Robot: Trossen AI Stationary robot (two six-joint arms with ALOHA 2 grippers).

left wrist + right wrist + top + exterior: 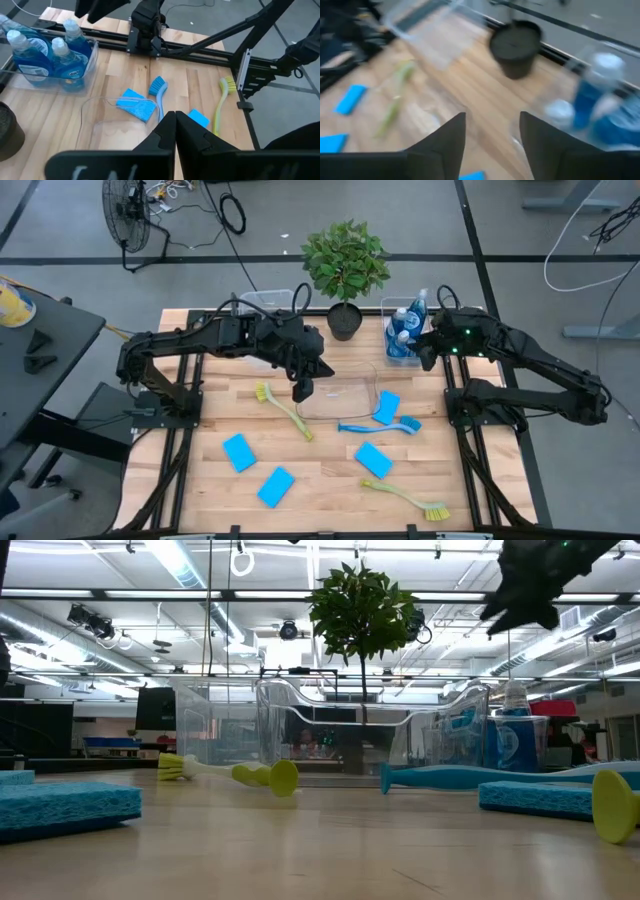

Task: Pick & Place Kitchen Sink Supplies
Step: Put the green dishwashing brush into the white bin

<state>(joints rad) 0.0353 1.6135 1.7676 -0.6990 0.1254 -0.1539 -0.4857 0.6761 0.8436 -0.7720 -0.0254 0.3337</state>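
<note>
Both arms are up off the desk (pixel 200 480), neither carrying anything. Left gripper (pixel 301 390) hangs over the middle of the desk, jaws pressed together and empty; right gripper (pixel 490 145) sits high near the far right corner, jaws spread with nothing between them, hovering just beside the small clear bin (pixel 385 330) that already holds the blue-liquid bottles (pixel 405 325). Remaining supplies lie loose: one yellow-green brush (pixel 285 410) just below and beside the left gripper, long axis running diagonally from its head at the far left toward the near right; the blue brush (pixel 375 426) lying roughly crosswise, head toward the right, touching a tilted blue sponge (pixel 386 407) that leans at the edge of the larger clear bin (pixel 340 395); another sponge (pixel 373 459) nearer the front, two more sponges (pixel 239 451) at front left, and a second yellow-green brush (pixel 410 498) at front right. Judgement — the left arm is plainly nearer the diagonal brush, yet its jaws would need to part first and turn across the handle; the right arm, already spread, is better placed for the blue brush or leaning sponge, both lying toward the front from it. A potted plant (pixel 345 265) stands at the far edge, between the arms.
</note>
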